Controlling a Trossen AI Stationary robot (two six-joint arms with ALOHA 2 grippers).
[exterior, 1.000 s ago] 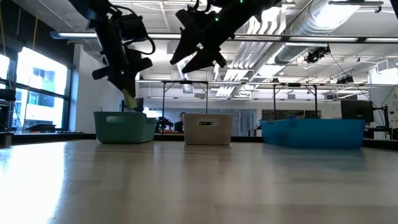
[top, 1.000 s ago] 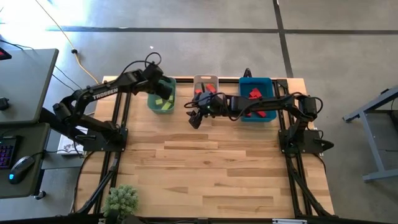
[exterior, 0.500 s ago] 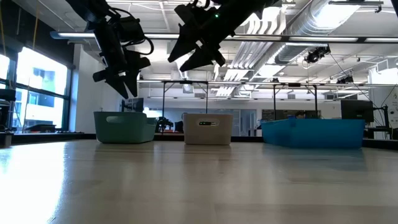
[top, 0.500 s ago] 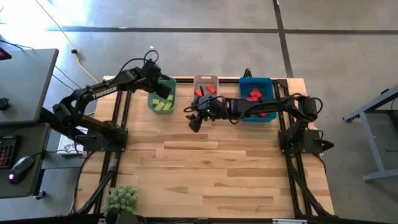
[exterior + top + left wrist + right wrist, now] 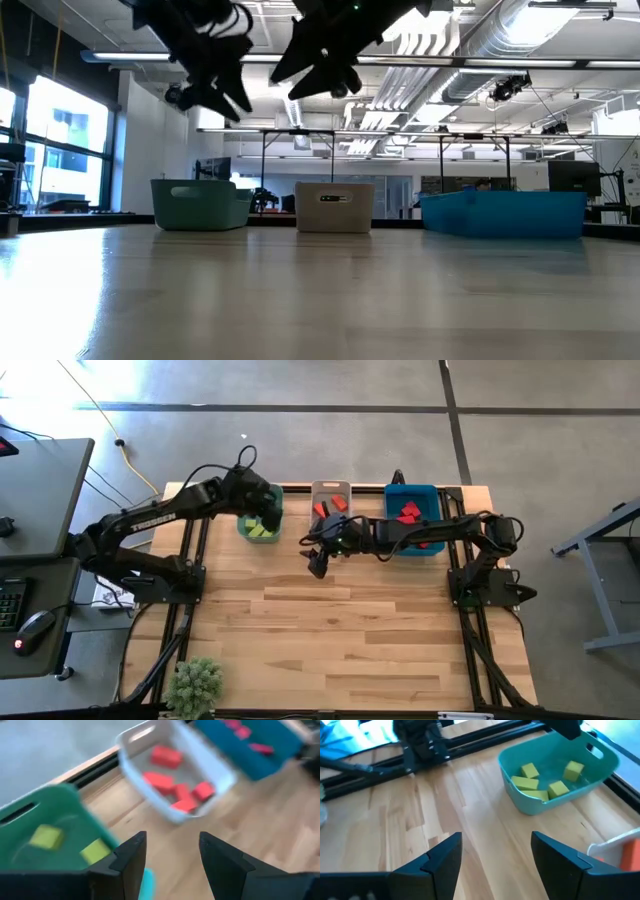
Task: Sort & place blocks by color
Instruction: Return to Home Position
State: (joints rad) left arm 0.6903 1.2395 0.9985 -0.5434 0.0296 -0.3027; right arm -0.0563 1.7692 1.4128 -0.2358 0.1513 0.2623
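Blocks are sorted by colour: yellow-green pieces (image 5: 540, 782) lie in the green bin (image 5: 530, 809), orange-red pieces (image 5: 172, 787) in the white bin (image 5: 222, 780), and deep red pieces (image 5: 410, 512) in the blue bin (image 5: 390, 500). Left gripper (image 5: 172, 862) hangs above the green bin, its fingers spread apart and empty. Right gripper (image 5: 495, 865) hangs over the bare table (image 5: 350, 640) just in front of the white bin, fingers likewise parted with nothing held.
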